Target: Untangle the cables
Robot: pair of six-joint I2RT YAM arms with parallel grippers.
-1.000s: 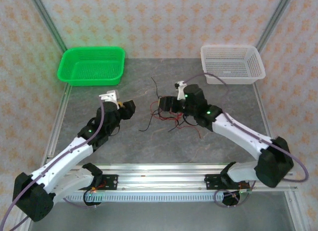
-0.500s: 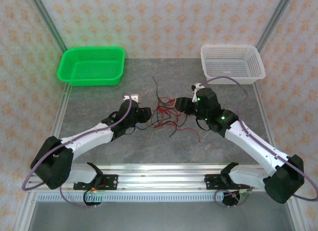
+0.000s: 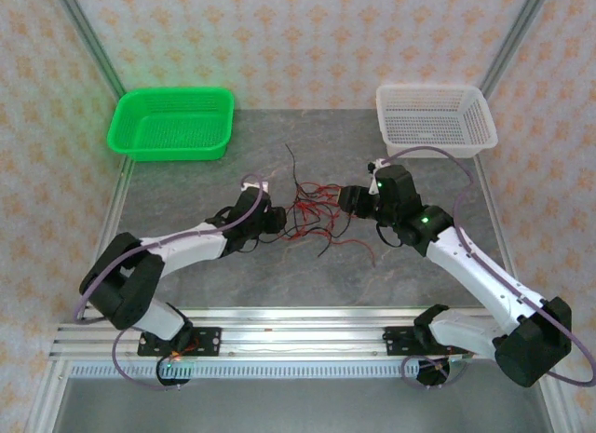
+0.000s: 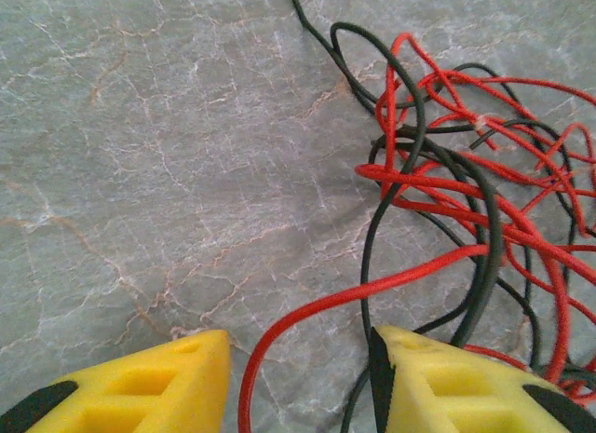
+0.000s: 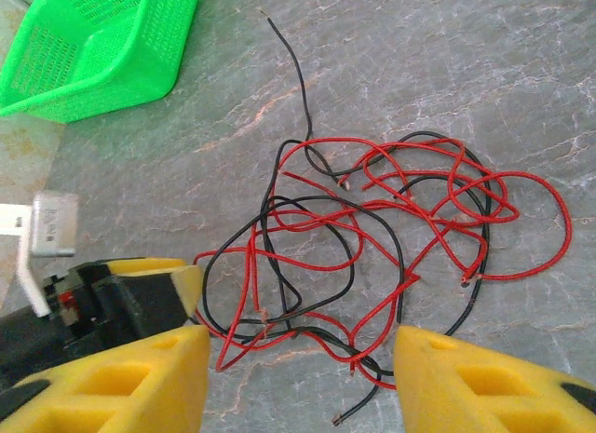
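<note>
left claw (image 4: 298, 391) is sitting partly open, low over the grey marbled table (image 4: 140, 172), straddling one red strand (image 4: 250, 363) and one black strand (image 4: 365, 265) at the left edge of the tangle of hair-thin red and black cables (image 3: 312, 209). right claw (image 5: 303, 377) is also partly open at the tangle's right side, gripping nothing. My read: left should be closing on the red strand alone, shedding the black one first, with right pinning the knot while left is pulling slowly outward.
</note>
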